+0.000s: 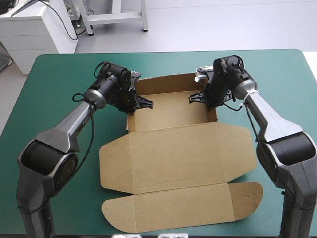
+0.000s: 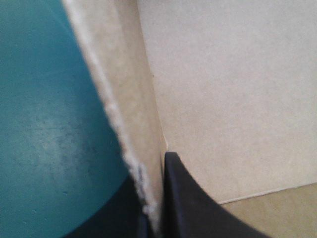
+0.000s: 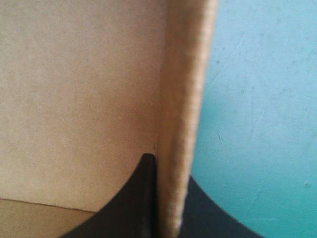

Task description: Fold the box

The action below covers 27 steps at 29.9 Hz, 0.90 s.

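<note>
The brown box [image 1: 173,144] lies mid-table as an open tray with its far walls raised and its lid and flaps flat toward the near edge. My left gripper [image 1: 134,101] is shut on the box's left side wall [image 2: 124,124], one finger [image 2: 185,198] inside the tray and the other outside over the teal-green cover. My right gripper [image 1: 208,99] is shut on the right side wall [image 3: 183,124]. One of its fingers [image 3: 136,198] is inside, the other outside. Both walls stand upright between the fingers.
The lid panel [image 1: 178,156] and its curved front flap [image 1: 183,206] reach close to the table's near edge. Bare teal-green cover [image 1: 54,99] lies to the left, right and beyond the box.
</note>
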Motion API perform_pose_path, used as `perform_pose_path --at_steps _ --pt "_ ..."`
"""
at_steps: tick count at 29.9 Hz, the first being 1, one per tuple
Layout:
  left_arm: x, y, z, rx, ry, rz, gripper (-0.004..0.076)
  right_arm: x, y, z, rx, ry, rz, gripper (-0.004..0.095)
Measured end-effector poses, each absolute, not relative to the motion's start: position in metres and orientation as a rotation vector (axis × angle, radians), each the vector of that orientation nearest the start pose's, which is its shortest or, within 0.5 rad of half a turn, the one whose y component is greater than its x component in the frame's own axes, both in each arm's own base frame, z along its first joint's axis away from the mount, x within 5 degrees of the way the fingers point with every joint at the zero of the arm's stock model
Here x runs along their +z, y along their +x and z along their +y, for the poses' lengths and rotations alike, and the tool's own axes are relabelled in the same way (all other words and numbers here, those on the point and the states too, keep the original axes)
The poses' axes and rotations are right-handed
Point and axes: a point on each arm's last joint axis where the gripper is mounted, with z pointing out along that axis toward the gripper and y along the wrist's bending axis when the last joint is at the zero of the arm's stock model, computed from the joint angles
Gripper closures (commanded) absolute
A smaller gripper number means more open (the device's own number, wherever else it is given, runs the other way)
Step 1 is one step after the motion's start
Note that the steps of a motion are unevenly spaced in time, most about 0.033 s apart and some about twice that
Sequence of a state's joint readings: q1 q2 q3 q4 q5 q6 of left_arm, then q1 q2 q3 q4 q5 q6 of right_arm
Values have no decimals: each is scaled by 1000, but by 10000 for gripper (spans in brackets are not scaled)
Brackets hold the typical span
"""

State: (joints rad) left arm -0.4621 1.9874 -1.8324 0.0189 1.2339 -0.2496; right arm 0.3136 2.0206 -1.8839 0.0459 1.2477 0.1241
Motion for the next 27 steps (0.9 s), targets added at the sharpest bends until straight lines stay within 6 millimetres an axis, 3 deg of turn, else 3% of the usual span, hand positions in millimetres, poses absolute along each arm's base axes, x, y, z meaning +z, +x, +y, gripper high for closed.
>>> perform_pose_path --at_steps 3,5,8,11,15,20,25,27 --pt "282 382 -189 -113 311 2866 677 278 413 138 143 -267 2878 895" --pt "281 382 -189 -113 315 2864 623 275 414 138 141 -278 2878 820" --pt "279 383 -189 -102 336 2865 517 273 415 138 138 -309 2876 648" --pt "277 383 -190 -99 354 2868 405 274 415 140 157 -328 2874 405" --pt "275 382 -194 -116 365 2874 353 274 415 142 189 -331 2871 161" --pt "283 384 -196 -131 364 2847 354 278 417 140 142 -345 2852 137" --pt "314 392 -195 -99 361 2731 358 299 422 139 119 -343 2772 137" --pt "328 395 -192 -58 360 2672 405 309 424 139 127 -339 2737 137"
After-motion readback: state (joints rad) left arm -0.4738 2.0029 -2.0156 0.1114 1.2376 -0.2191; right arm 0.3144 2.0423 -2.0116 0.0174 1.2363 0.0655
